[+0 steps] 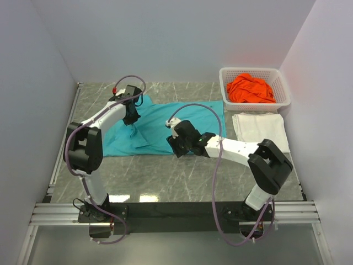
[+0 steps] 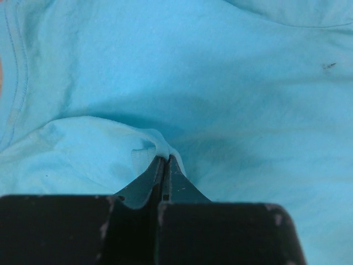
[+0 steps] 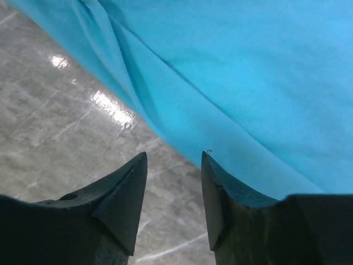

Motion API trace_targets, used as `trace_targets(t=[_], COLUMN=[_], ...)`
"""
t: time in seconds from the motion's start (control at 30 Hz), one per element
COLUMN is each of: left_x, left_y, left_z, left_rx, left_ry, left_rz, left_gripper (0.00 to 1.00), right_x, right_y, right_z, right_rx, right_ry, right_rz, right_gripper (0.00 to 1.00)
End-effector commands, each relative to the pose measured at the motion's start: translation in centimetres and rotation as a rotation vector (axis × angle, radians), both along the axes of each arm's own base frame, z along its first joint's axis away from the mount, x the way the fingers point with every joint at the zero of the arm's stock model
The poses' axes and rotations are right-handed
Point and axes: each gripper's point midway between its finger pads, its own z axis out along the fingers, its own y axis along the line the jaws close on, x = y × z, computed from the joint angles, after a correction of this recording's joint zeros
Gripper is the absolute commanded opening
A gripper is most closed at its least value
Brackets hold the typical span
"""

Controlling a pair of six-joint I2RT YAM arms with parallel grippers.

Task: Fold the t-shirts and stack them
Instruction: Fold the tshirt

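The teal t-shirt looks limp and light — left gripper pinches a fold; right gripper gapes empty, its hem just ahead to grab.

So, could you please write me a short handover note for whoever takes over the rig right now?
Left tool: shut on a pinch of the teal shirt, toward its left side.
Right tool: open at the teal shirt's near edge, gripping nothing.
Teal shirt: spread on the table, not folded.
White shirt: folded, on the table in front of the basket.
Orange shirt: crumpled in the basket.
Left to do: fold teal and orange, stack all three.
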Motion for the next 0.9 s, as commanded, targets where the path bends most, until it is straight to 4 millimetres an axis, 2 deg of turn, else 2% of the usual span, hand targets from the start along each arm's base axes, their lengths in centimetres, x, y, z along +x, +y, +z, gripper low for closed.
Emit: trace_targets(t=[0.0, 0.13, 0.3, 0.5, 0.63, 0.77, 0.83, 0.87], left_x=[1.5, 1.4, 1.4, 1.6, 1.6, 1.7, 1.7, 1.8], left_y=[0.1, 0.7, 1.2, 1.2, 1.3, 1.6, 1.5, 1.5], left_z=[1.8, 1.8, 1.6, 1.4, 1.2, 1.3, 1.3, 1.4], left_rx=[-0.017, -0.018, -0.033, -0.047, -0.058, -0.064, -0.069, -0.070], left_ry=[-0.061, -0.060, -0.055, -0.055, -0.054, -0.056, -0.059, -0.060], left_rz=[0.031, 0.055, 0.073, 0.077, 0.087, 0.096, 0.094, 0.093], left_gripper=[0.01, 0.01, 0.01, 0.01, 0.01, 0.01, 0.01, 0.01], right_x=[1.6, 2.0, 2.2, 2.1, 2.6, 3.5, 4.0, 4.4], right_y=[1.4, 2.9, 4.0, 4.6, 4.2, 3.6, 3.4, 3.2], right_z=[0.6, 0.7, 0.3, -0.8, -1.5, -2.0, -1.9, -1.8], right_rx=[-0.003, 0.007, 0.002, -0.007, -0.038, -0.062, -0.074, -0.075], right_ry=[-0.043, -0.047, -0.031, -0.004, -0.013, -0.018, -0.037, -0.043], right_rz=[0.056, 0.127, 0.178, 0.212, 0.193, 0.172, 0.158, 0.150], right_gripper=[0.50, 0.44, 0.41, 0.40, 0.37, 0.28, 0.17, 0.07])
